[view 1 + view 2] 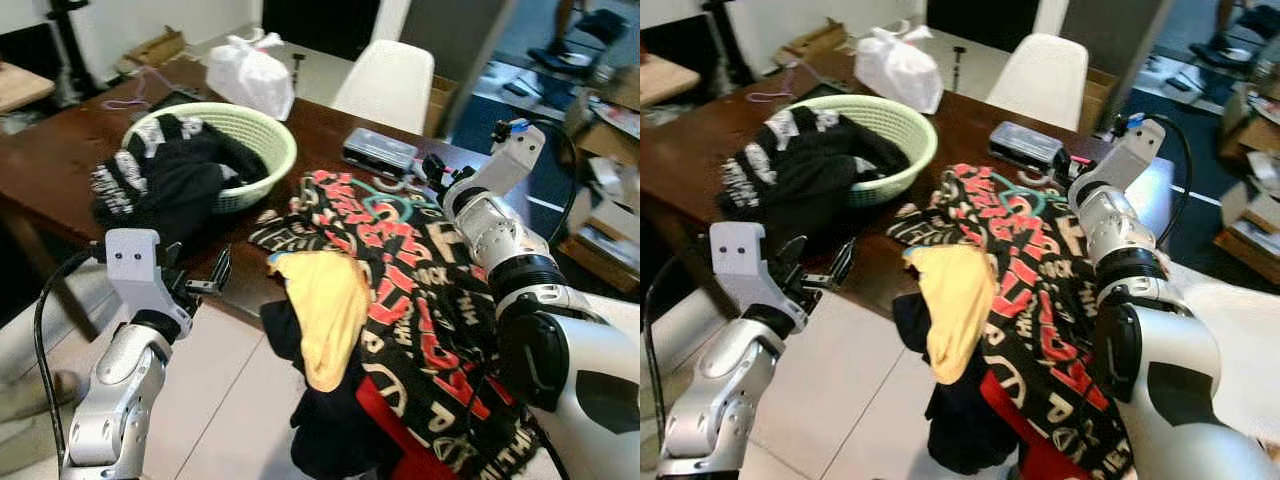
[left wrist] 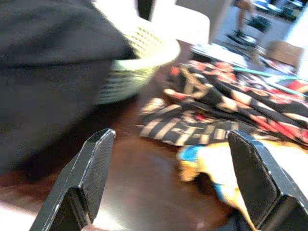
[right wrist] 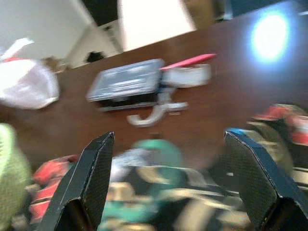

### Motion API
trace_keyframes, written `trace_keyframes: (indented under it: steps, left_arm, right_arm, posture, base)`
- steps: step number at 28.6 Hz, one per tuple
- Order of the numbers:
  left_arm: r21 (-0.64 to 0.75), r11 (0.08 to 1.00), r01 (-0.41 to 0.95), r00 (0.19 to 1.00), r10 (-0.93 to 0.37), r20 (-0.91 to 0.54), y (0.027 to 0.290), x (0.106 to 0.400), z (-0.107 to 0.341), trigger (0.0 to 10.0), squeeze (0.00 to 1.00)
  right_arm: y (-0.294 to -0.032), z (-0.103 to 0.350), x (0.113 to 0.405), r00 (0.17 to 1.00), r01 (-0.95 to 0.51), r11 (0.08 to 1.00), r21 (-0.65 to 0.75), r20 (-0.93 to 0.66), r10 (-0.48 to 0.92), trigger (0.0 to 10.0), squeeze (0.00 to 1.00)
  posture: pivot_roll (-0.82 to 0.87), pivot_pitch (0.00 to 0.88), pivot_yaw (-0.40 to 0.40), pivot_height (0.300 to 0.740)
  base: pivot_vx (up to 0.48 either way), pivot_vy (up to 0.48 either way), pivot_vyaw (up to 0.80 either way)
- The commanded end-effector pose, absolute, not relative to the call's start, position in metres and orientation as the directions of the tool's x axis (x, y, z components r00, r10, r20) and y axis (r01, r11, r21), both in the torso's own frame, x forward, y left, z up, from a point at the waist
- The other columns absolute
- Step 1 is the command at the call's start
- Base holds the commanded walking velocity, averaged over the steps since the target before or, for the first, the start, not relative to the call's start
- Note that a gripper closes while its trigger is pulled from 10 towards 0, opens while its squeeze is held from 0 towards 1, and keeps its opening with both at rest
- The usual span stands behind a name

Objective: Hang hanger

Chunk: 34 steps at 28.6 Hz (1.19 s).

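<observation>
OK, L gripper hovers at table edge, fingers wide apart, nothing held. Basket sits beyond it. Teal hanger lies on table inside shirt collar. Hook pts to far edge; long axis prob. across table, mostly hidden. R gripper just over hook, spread wide, empty. Risk: it pinches cloth, not hook, or overhanging shirt slides off.

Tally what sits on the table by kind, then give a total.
Baskets: 1, green
Plastic bags: 1, white
Grey cases: 1
Garment heaps: 2, black in basket, printed with yellow at edge
Total: 5, plus the teal hanger and some small items
</observation>
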<state>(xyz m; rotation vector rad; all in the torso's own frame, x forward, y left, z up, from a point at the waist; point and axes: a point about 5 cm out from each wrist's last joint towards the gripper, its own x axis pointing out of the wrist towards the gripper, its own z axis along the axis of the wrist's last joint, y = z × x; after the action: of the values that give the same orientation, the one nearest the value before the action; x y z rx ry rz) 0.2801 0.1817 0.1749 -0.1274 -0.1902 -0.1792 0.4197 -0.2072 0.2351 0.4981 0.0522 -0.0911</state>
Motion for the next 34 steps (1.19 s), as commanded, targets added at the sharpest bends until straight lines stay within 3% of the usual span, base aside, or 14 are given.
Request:
trace_keyframes:
  steps: [1,11,20,21,22,23,34]
  left_arm:
    - [-0.126,0.972,0.198,0.967,-0.173,0.187,0.181,0.28,0.169,10.0,0.0]
    - [-0.127,0.972,0.2,0.966,-0.173,0.193,0.18,0.28,0.169,10.0,0.0]
    - [-0.129,0.97,0.204,0.964,-0.176,0.198,0.179,0.28,0.169,10.0,0.0]
    - [-0.129,0.97,0.205,0.964,-0.177,0.198,0.178,0.28,0.169,10.0,0.0]
    - [-0.129,0.97,0.205,0.964,-0.177,0.198,0.178,0.28,0.169,10.0,0.0]
    - [-0.13,0.97,0.205,0.964,-0.178,0.198,0.178,0.28,0.169,10.0,0.0]
    - [-0.134,0.969,0.207,0.964,-0.179,0.195,0.177,0.281,0.167,10.0,0.0]
  right_arm:
    - [-0.206,0.227,0.419,0.992,0.094,0.888,0.45,-0.113,-0.048,10.0,0.0]
    - [-0.178,0.219,0.42,0.983,-0.013,0.892,0.451,-0.155,0.093,10.0,0.0]
    - [-0.17,0.219,0.421,0.979,-0.042,0.886,0.463,-0.157,0.128,9.9,0.0]
    - [-0.17,0.219,0.421,0.98,-0.038,0.888,0.458,-0.158,0.123,3.1,0.0]
    - [-0.17,0.219,0.421,0.98,-0.038,0.888,0.458,-0.158,0.123,3.1,0.0]
    - [-0.171,0.219,0.421,0.981,-0.034,0.888,0.459,-0.155,0.117,0.0,0.0]
    - [-0.174,0.228,0.422,0.99,-0.057,0.853,0.518,-0.081,0.116,0.0,0.0]
  posture:
    - [0.12,0.155,-0.138,0.74]
    - [0.11,0.155,-0.141,0.74]
    - [0.11,0.155,-0.145,0.74]
    - [0.11,0.155,-0.147,0.74]
    - [0.11,0.155,-0.147,0.74]
    - [0.11,0.153,-0.147,0.74]
    - [0.11,0.141,-0.141,0.74]
  base:
    - [0.0,0.0,0.0]
    - [0.0,0.0,0.0]
    - [0.0,0.0,0.0]
    - [0.0,0.0,0.0]
    - [0.0,0.0,0.0]
    - [0.0,0.0,0.0]
    - [0.0,0.0,0.0]
